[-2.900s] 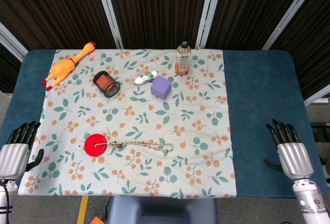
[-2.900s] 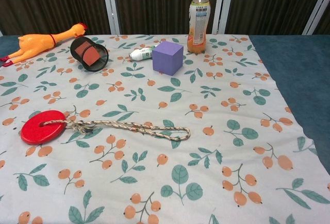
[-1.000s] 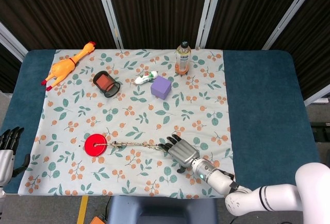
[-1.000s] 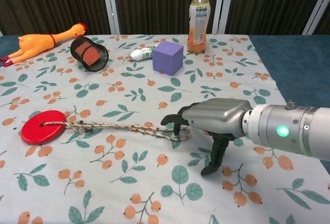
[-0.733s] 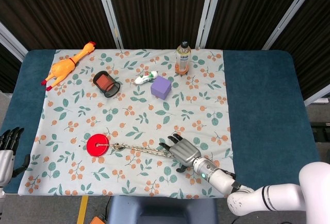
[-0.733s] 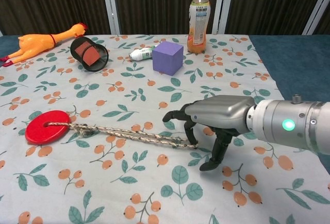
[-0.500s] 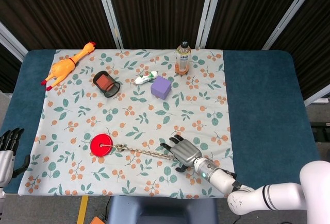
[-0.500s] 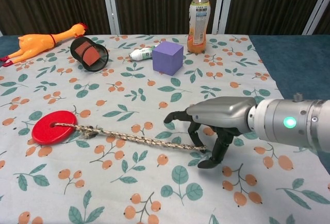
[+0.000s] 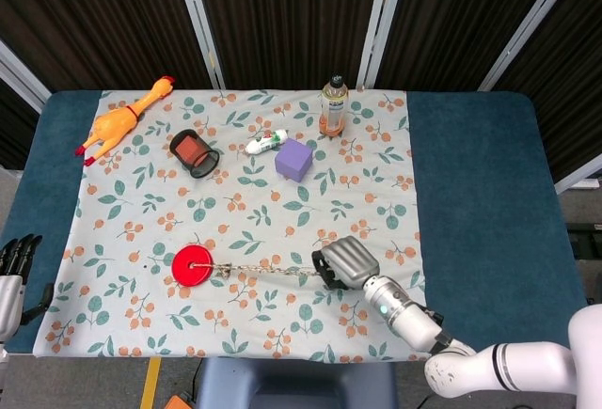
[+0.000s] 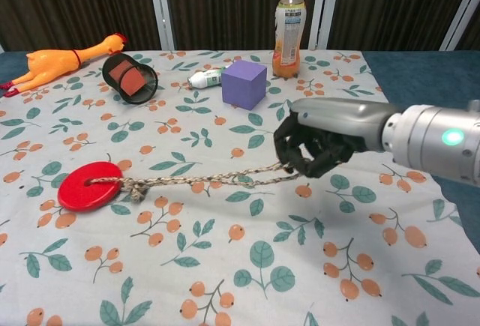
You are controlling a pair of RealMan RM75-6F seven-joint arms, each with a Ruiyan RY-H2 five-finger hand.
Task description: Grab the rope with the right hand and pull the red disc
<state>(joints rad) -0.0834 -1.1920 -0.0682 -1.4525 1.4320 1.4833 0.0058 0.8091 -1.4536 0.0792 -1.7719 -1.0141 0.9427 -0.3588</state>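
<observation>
The red disc lies flat on the floral cloth, left of centre and toward the front. A braided rope is knotted through its hole and runs taut to the right. My right hand grips the rope's free end, fingers curled around it, and is lifted a little off the cloth. My left hand hangs over the table's left front corner, fingers apart, holding nothing; the chest view does not show it.
Along the back of the cloth sit a rubber chicken, a tipped black cup, a small white bottle, a purple cube and an upright drink bottle.
My right hand closed around the rope end and rose, moving right. The rope pulled straight and the red disc slid to the right across the cloth.
</observation>
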